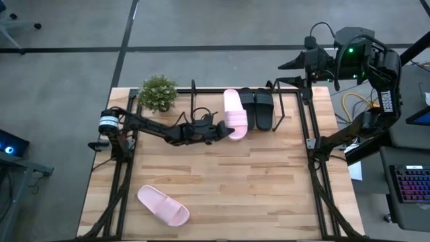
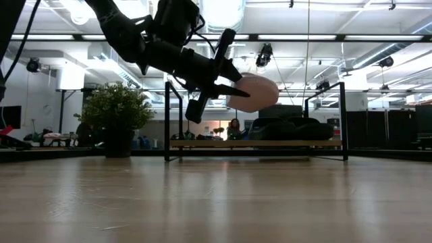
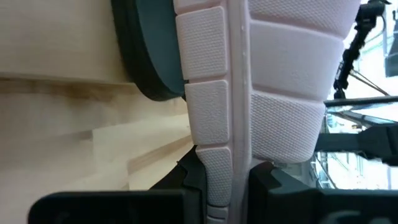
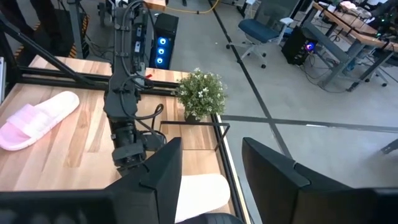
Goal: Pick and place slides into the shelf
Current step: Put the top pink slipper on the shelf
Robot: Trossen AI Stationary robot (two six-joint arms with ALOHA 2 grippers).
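At the far side of the worktop [image 1: 269, 175], the left claw [image 1: 225, 130] grips a pink slide [image 1: 235, 113] above the shelf [image 2: 256, 143], beside two black slides [image 1: 259, 107]; the right claw [image 4: 211, 180], raised, is spread.

- Two pale pink open-toe foam slide sandals: one [image 1: 234, 113] at the rack, one [image 1: 163, 205] lying on the near part of the table.
- Two black slide sandals [image 1: 259, 107], side by side on the rack.
- One low rack of thin black metal tubing with a light wooden board [image 2: 270, 143].
- One small green potted plant [image 1: 158, 93].
- Two dark robot arms, a left one [image 1: 154, 128] and a right one [image 1: 359, 57].
- One light wooden tabletop [image 1: 255, 181].
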